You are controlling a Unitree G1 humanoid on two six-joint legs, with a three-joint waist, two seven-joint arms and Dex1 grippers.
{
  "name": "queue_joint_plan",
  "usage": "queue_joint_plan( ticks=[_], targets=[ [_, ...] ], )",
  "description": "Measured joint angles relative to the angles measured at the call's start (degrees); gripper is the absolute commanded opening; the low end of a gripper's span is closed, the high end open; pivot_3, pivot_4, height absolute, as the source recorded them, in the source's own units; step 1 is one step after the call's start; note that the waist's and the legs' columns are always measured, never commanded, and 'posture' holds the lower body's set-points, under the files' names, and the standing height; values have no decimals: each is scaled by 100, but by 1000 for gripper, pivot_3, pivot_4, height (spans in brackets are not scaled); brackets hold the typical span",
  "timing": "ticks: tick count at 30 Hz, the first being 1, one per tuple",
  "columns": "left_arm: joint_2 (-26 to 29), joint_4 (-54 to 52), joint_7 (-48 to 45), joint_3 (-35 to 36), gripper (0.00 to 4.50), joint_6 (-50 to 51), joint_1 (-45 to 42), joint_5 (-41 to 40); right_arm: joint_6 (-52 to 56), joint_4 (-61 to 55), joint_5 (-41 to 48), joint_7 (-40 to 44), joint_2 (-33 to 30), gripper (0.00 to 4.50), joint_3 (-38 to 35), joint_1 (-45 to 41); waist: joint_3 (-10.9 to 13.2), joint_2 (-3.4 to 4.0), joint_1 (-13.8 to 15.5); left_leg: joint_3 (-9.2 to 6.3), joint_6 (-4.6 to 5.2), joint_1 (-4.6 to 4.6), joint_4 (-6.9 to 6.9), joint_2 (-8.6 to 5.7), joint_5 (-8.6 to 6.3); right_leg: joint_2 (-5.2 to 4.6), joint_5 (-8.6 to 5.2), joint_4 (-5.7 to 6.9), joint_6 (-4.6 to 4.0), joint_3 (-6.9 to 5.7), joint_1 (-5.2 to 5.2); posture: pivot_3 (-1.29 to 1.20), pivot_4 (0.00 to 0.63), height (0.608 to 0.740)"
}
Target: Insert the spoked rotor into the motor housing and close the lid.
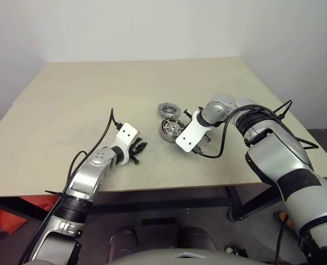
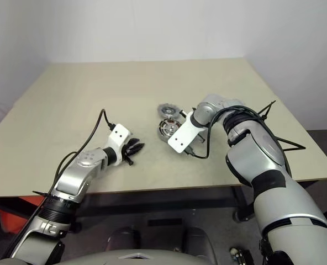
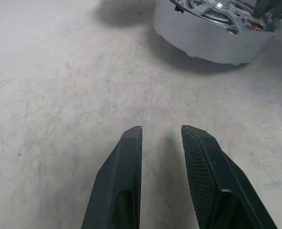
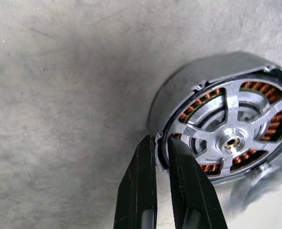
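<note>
A broad, pale beige desk [image 1: 86, 99] with a matte, faintly scuffed top stood against plain white walls that met in a corner behind it, and something orange-red [image 1: 3, 215] lay on the floor below its near left edge.

Near the desk's middle sat the small round motor housing [image 1: 172, 129], a silver-walled ring with copper-coloured windings inside. The shiny silver spoked rotor [image 4: 229, 138] with its small central hub already lay in the housing, the windings showing between its spokes. Just behind the housing, on the far side, lay the dull grey lid [image 1: 168, 108], a round disc with a notched, gear-like edge, flat on the desk and not on the housing.

The right end effector [image 4: 161, 143] pointed steeply down at the housing's rim; its 2 black fingers were drawn close, 1 outside the silver wall and 1 inside, pinching the rim.

The left end effector [image 3: 161, 130] rested low over bare desk on the near left side of the housing, well short of it, its 2 black fingers narrowly parted with nothing between them.
</note>
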Motion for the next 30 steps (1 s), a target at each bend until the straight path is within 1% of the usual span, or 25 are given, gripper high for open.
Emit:
queue_joint_plan(
  ticks=[2, 4, 5, 11, 15, 17, 20, 25, 27, 29, 30],
  targets=[
    [0, 0, 0, 0, 1396, 0, 0, 2, 0, 0, -1, -33, -1, 498, 14, 0, 0, 0, -3, 0, 0, 0, 2, 0, 0, 0, 0, 0, 0, 0, 1, 0, 0, 740],
    [-2, 0, 1, 0, 1396, 0, 0, 3, 14, 0, -1, -70, -1, 111, 22, -2, 0, 0, -3, 0, 0, 1, 2, 0, 0, 0, 0, 0, 0, 0, 1, 0, 0, 740],
    [-3, 0, 1, 0, 1396, 0, 0, 4, 28, 1, -23, -78, -1, 14, 33, -2, 0, 0, -4, 0, 0, 1, 2, 0, 0, 0, 1, 0, -1, 0, 1, 0, 0, 740],
    [-17, -2, 29, 0, 1396, 0, 0, 6, 251, 36, 86, -43, 25, 14, -62, 17, 0, 0, -7, 0, 0, 2, 5, 0, 0, 1, 5, 1, -6, 0, 1, 0, 0, 740],
    [-19, -4, 49, 0, 1396, 0, 16, 7, 785, 132, 618, 413, 23, 14, -601, 189, 1, 1, -7, 0, 0, -1, 9, 0, 0, 1, 8, 2, -10, 0, 0, 0, 0, 740],
    [-23, -4, 51, 0, 1396, -1, 20, 7, 1017, 114, 713, 541, -2, 14, -690, 197, 3, 5, -3, 0, 0, -4, 9, 1, 0, 1, 8, 2, -11, 0, -2, 0, 0, 740],
    [-25, -4, 80, 0, 1396, -3, 43, 9, 1283, 19, 918, 1129, -218, 14, -867, 204, 6, 9, 50, -2, 2, -20, 9, 1, 0, -1, 8, -2, -11, -2, -8, 0, 0, 740],
    [-29, -3, 98, 0, 1396, -26, 73, 12, 2179, -338, 1697, 2445, -454, 14, -1462, 425, 6, 9, 64, -2, 17, -48, 21, 3, -8, -1, 8, -6, -12, -4, -25, 0, 0, 740],
    [-34, -2, 98, -2, 1396, -46, 81, 14, 2985, -858, 2135, 3146, -479, 14, -1735, 700, 6, 9, 69, -3, 17, -50, 23, 5, -8, 1, 8, -4, -12, -7, -27, 0, 0, 740],
    [-37, -2, 98, -3, 1396, -57, 84, 16, 3538, -1259, 2370, 3398, -495, 14, -1797, 893, 6, 9, 80, -3, 17, -50, 24, 8, -7, 2, 8, -4, -12, -8, -28, 0, 0, 740],
    [-43, 0, 98, -5, 1396, -67, 88, 18, 4136, -1604, 2642, 3521, -490, 14, -1816, 1044, 9, 13, 79, -3, 15, -50, 29, 12, -6, 2, 9, 2, -13, -8, -32, 0, 0, 740]
  ],
)
